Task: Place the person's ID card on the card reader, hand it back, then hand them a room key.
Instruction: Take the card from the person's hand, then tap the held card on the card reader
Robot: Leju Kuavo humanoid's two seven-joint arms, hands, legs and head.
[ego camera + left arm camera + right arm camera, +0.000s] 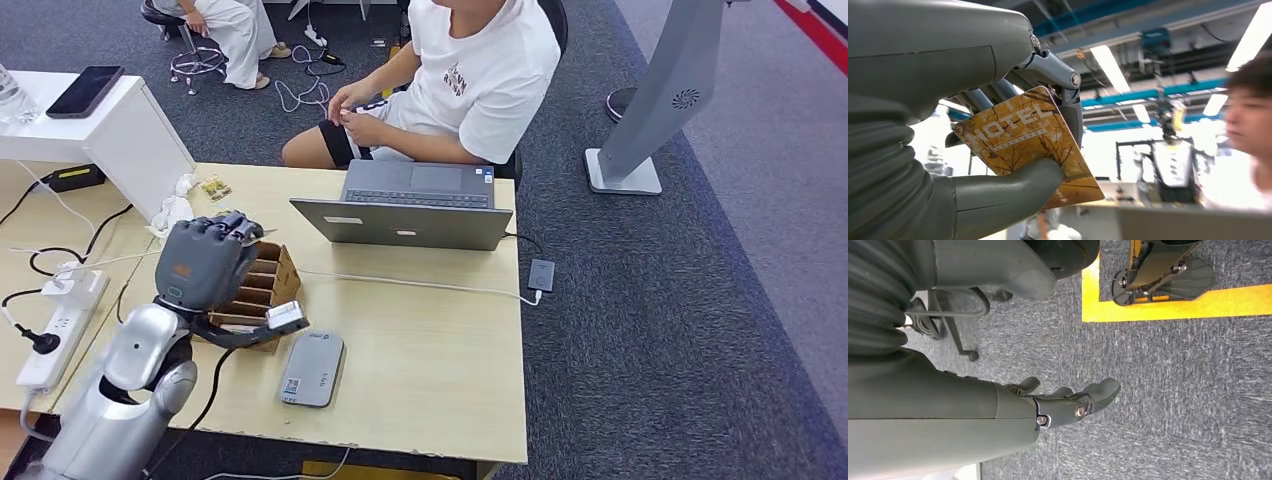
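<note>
Left hand (205,262) raised above the near left part of the wooden table (430,340), back of the hand turned up in the head view, fingers curled under. Pinching a room key (1028,145) between thumb and fingers: a golden-brown card printed with bare trees and the word HOTEL, seen close in the left wrist view, thumb pressed across its lower face and darker fingers (1070,107) behind its upper edge. Card tilted, one corner jutting out past the thumb.

Directly under and just beyond the left hand, a wooden slotted box (265,290) with brown dividers, partly hidden by the hand. Just beside the box, on the side nearer the robot's body and slightly to the hand's right, a grey card reader (312,368) lying flat on the table, a small label on its near end. Nothing rests on it.

Further out from the hand, across the table, an open grey laptop (415,205), and behind it a seated person (470,80) in a white shirt, both hands together at the lap. To the hand's left, a white power strip (55,335) and black cables (60,250).

Right hand (1068,402) hanging low over dark grey carpet (1173,390), holding nothing, fingers loosely apart and slightly bent. Yellow floor marking (1168,305) on the carpet beyond the fingertips.
</note>
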